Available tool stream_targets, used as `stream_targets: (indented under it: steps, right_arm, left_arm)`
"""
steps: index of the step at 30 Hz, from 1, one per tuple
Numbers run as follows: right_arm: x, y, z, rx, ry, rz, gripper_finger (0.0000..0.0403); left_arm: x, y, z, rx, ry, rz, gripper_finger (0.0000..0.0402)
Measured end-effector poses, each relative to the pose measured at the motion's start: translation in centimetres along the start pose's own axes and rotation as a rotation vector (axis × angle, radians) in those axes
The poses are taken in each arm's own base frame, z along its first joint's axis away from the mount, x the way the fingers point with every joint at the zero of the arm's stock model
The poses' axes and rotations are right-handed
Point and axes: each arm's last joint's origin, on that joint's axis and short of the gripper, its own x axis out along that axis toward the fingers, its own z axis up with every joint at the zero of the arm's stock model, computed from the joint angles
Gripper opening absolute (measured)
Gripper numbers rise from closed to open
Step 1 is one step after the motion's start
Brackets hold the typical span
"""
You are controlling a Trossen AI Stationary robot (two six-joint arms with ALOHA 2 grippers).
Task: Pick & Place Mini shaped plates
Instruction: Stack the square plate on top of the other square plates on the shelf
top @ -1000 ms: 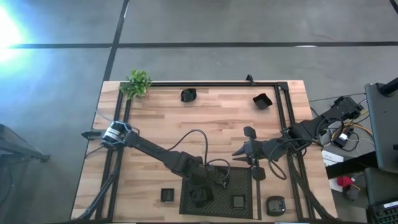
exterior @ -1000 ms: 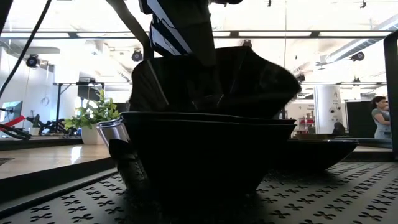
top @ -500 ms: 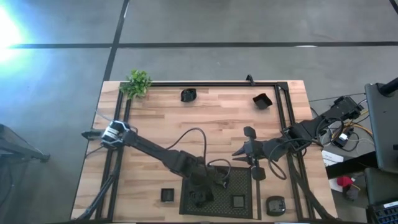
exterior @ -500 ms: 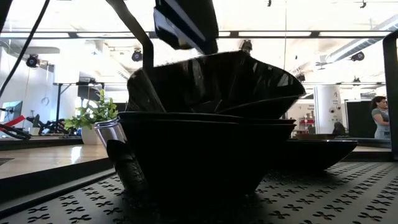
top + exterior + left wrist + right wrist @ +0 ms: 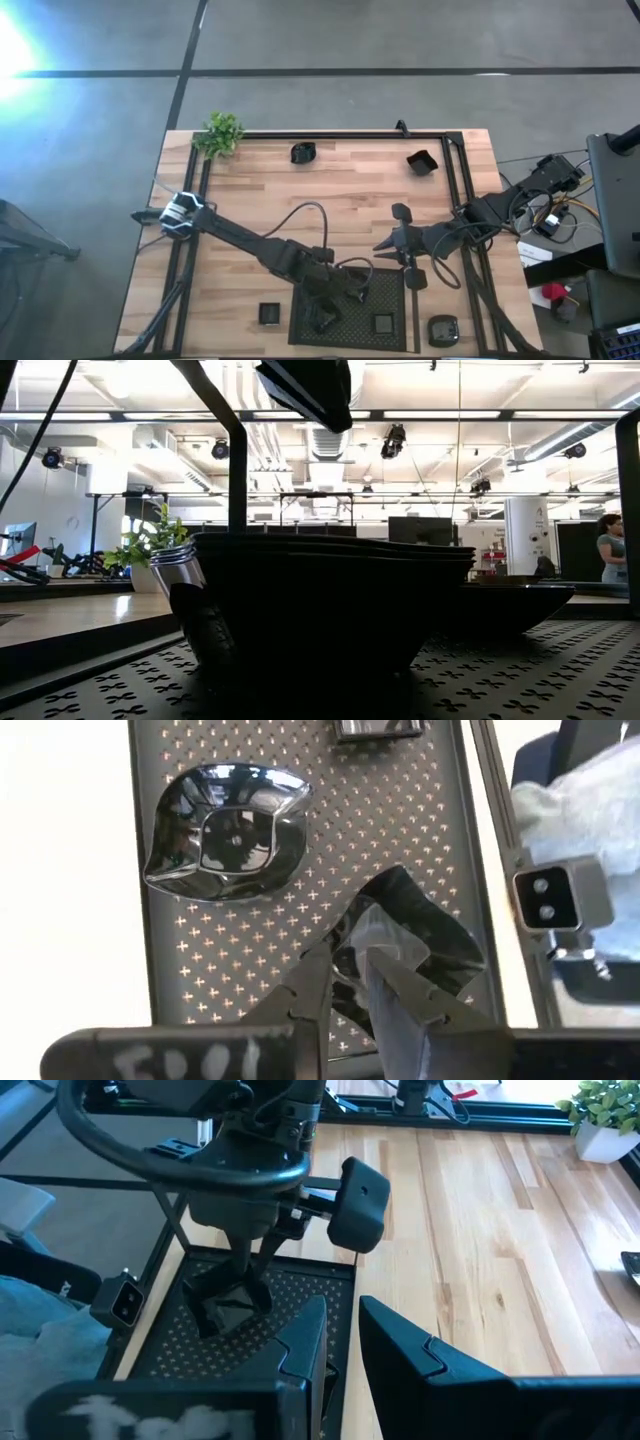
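Black and glossy, an angular mini plate [image 5: 405, 945] released by the left gripper [image 5: 345, 970], stacked on the perforated mesh tray [image 5: 290, 870]. Another wavy-edged plate [image 5: 225, 845] resting in that tray nearby. Waiting beside the tray with fingers slightly apart and empty: the right gripper [image 5: 340, 1335].

1. A wooden table [image 5: 330, 210] with a black frame carries everything.
2. A plant [image 5: 221, 132] stands at a far corner.
3. Two small plates [image 5: 303, 153] [image 5: 422, 162] lie near the far edge.
4. A mesh tray [image 5: 390, 295] lies at the near edge, one plate [image 5: 269, 314] just beside it and another [image 5: 442, 329] on its other side.
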Motion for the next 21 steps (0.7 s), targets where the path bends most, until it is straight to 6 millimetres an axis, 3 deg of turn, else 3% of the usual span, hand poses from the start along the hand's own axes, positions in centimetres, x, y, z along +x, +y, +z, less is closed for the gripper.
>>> stream_targets:
  steps: [8, 15, 21]
  right_arm:
    - [0.0, 0.0, 0.0, -0.003, 0.0, 0.0, 0.0059]
    - [0.0, 0.0, 0.0, -0.004, 0.002, 0.0, 0.0059]
    - [0.0, -0.1, -0.2, -0.008, 0.025, -0.007, 0.0059]
  left_arm:
    - [-1.0, 0.0, 0.4, 0.019, -0.024, 0.034, 0.0058]
    - [-4.9, -0.4, 0.7, 0.057, -0.113, 0.084, 0.0058]
    - [-8.5, -1.7, -0.8, 0.092, -0.081, 0.085, 0.0058]
